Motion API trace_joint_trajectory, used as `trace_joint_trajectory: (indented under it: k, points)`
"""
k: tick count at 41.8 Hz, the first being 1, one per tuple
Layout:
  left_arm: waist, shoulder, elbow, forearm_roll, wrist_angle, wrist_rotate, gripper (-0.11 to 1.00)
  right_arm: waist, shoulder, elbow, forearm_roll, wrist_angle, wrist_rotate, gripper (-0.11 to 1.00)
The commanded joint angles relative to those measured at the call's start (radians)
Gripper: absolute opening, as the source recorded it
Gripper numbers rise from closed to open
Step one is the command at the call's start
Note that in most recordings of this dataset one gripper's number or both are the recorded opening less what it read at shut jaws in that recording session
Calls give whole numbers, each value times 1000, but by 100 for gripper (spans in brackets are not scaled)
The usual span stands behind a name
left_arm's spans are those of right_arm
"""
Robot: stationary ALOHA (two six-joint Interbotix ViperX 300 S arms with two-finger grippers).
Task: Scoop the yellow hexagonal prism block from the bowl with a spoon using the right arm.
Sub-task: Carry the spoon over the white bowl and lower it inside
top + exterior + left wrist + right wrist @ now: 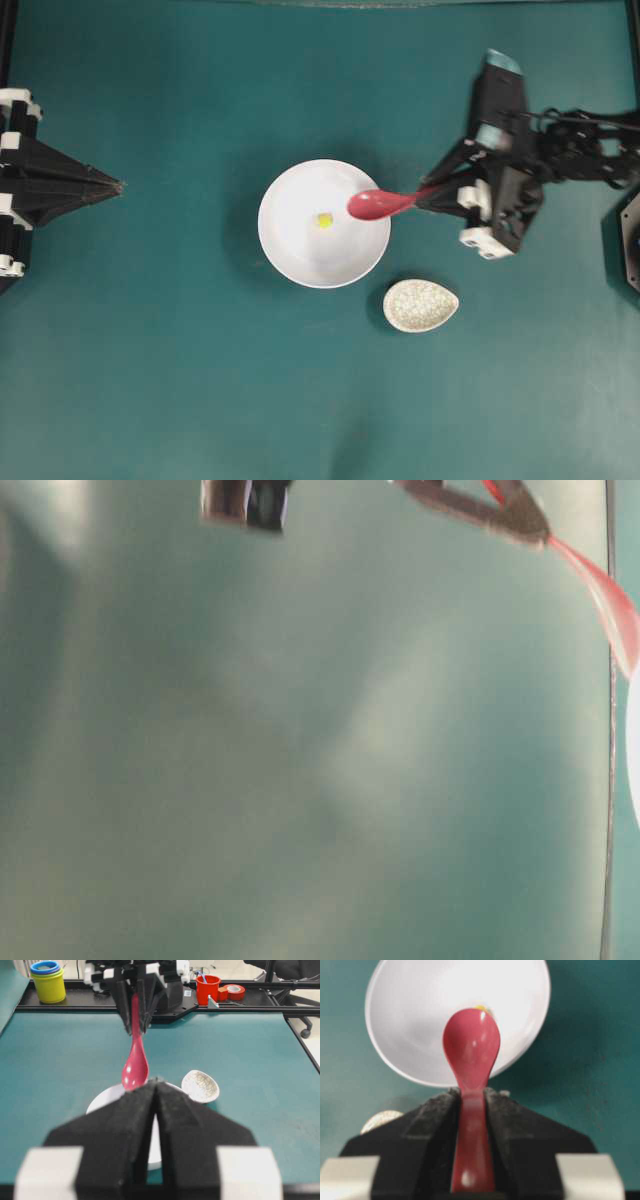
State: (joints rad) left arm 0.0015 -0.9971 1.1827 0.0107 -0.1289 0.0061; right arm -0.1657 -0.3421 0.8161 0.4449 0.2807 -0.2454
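Note:
The white bowl [290, 255] sits mid-table with the tiny yellow block [324, 220] lying inside it. My right gripper [425, 196] is shut on the handle of the pink-red spoon [375, 204]. The spoon's scoop hangs over the bowl's right rim, just right of the block and above it. In the right wrist view the spoon [471, 1050] points into the bowl [420, 1020], and the block [481, 1008] peeks out behind the scoop's tip. My left gripper [118, 186] is shut and empty at the far left, well away from the bowl.
A small oval grey-speckled dish [420, 305] lies just below and to the right of the bowl. In the left wrist view, stacked yellow and blue cups [47, 980], a red cup [207, 987] and a tape roll [233, 991] stand on a shelf beyond the table's far edge.

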Motion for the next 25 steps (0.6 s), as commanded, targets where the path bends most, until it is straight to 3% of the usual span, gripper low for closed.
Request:
trace_joint_trajectory:
  k: [1, 15, 25]
  points:
    - [2, 9, -21, 5, -5, 2, 0, -11, 48, -87, -21, 63, 3, 24]
    - [0, 14, -20, 5, -5, 2, 0, -12, 221, -272, -81, 288, 18, 24]
    - [0, 25, -18, 6, -9, 2, 0, -12, 273, -307, -143, 324, 72, 24]
